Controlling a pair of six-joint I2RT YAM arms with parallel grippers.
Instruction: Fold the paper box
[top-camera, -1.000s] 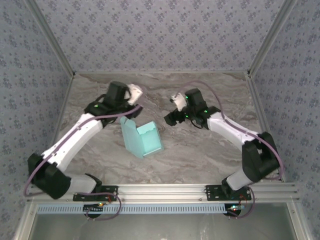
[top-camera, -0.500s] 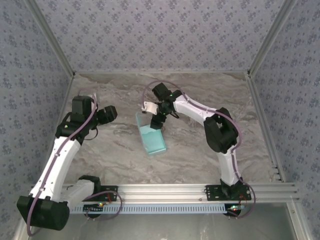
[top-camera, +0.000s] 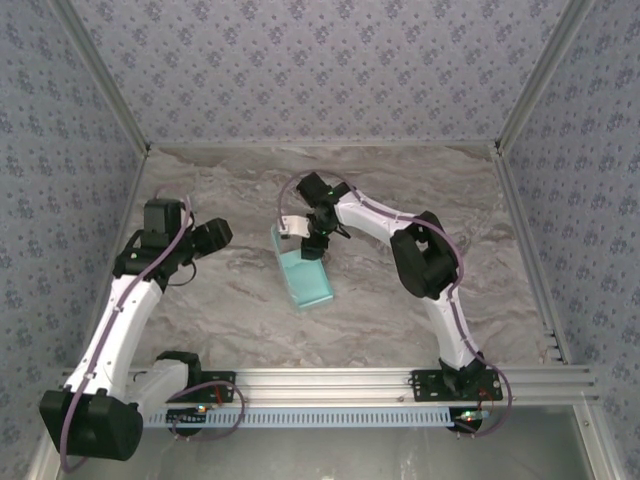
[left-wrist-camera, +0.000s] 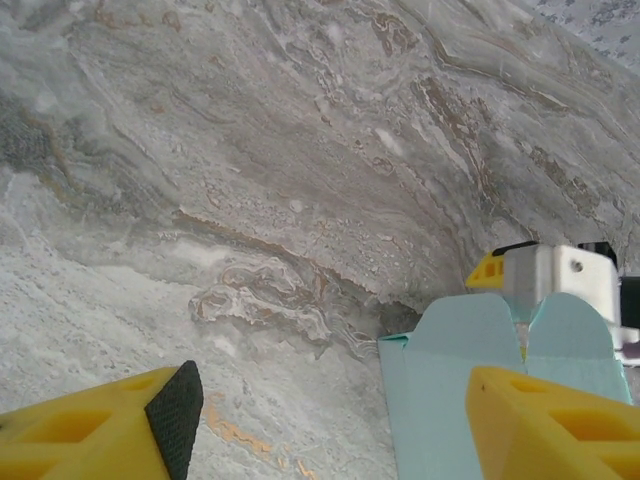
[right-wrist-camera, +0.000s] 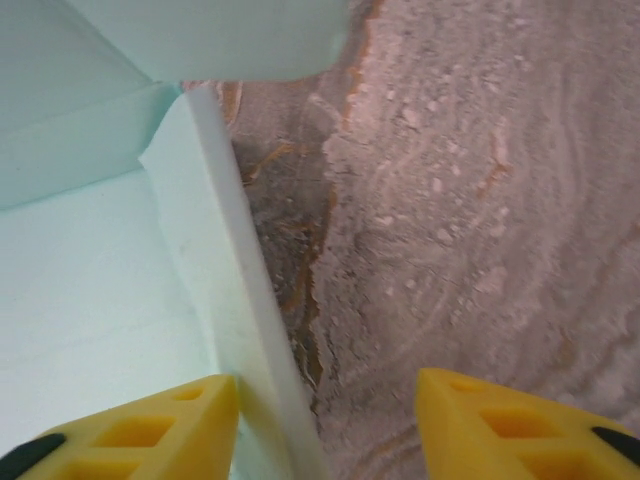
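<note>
The paper box is a pale blue open box lying mid-table, long side running away from me. My right gripper hovers over its far end, jaws apart. In the right wrist view the gripper straddles one thin side wall of the box: the left finger stands inside the box against the wall, the right finger outside over the marble with a wide gap. My left gripper hangs off to the left, open and holding nothing. From the left wrist, the gripper faces the box and its two rounded flaps.
The marble table top is ringed by patterned walls at the back and sides. An aluminium rail runs along the near edge at the arm bases. Bare marble lies left, right and in front of the box.
My left arm has pulled back from the box to the left. My right arm has swung across to the box's far end, and the box has turned and lies narrower.
</note>
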